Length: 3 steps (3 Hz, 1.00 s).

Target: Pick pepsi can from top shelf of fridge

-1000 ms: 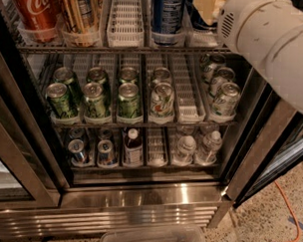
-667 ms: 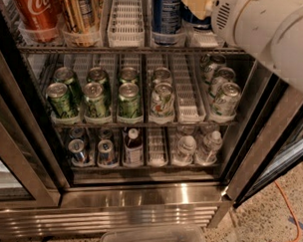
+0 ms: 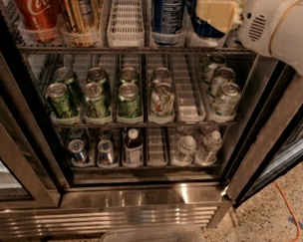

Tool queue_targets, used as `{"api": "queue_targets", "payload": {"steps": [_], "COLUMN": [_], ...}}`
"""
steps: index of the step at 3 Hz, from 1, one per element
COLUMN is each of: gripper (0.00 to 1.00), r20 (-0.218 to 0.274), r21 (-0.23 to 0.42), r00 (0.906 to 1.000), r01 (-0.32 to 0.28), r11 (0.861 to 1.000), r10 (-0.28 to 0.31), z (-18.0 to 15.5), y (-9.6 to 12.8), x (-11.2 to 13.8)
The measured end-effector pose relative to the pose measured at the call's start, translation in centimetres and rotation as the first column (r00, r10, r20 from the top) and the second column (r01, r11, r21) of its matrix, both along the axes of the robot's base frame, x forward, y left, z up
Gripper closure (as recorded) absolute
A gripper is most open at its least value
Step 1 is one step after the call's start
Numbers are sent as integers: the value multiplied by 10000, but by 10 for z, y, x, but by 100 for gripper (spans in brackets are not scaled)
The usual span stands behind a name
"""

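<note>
The fridge point(image 3: 138, 202) stands open in front of me. On its top shelf point(image 3: 129, 50) a dark blue pepsi can point(image 3: 167, 16) stands in a lane right of centre, its top cut off by the frame. A second dark blue can point(image 3: 207, 29) stands one lane to the right, mostly hidden. My gripper point(image 3: 215, 13), cream-coloured at the end of the white arm point(image 3: 279, 28), is at the top right, directly in front of that second blue can and just right of the first.
A red Coca-Cola can point(image 3: 35, 12) and a gold can point(image 3: 78, 13) stand at the shelf's left beside a white lane tray point(image 3: 126, 20). Green cans point(image 3: 95, 98) fill the middle shelf. The door frame point(image 3: 271, 132) is at right; a clear bin point(image 3: 152, 237) and orange cable point(image 3: 287, 217) lie on the floor.
The arm and gripper have turned slightly and barely moved, still in front of the right-hand blue can. That can has shifted slightly; the other cans have not moved.
</note>
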<state>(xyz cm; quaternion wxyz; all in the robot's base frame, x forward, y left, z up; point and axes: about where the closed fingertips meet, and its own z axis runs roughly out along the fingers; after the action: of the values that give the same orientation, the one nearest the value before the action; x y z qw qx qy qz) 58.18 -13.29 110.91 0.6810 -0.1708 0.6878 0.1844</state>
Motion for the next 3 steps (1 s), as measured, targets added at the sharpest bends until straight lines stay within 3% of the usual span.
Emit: {"api": "queue_targets", "payload": {"steps": [2,3], "gripper": [100,100], "r20": [-178,-73], "r21": [-543,-541], "r00": [9942,9857], "r01": [-1067,-1683], "r11": [9928,9843], "r10": [1058,1681], "z": [-22,-21], "y": [-18,-18], "x": [-33,-45]}}
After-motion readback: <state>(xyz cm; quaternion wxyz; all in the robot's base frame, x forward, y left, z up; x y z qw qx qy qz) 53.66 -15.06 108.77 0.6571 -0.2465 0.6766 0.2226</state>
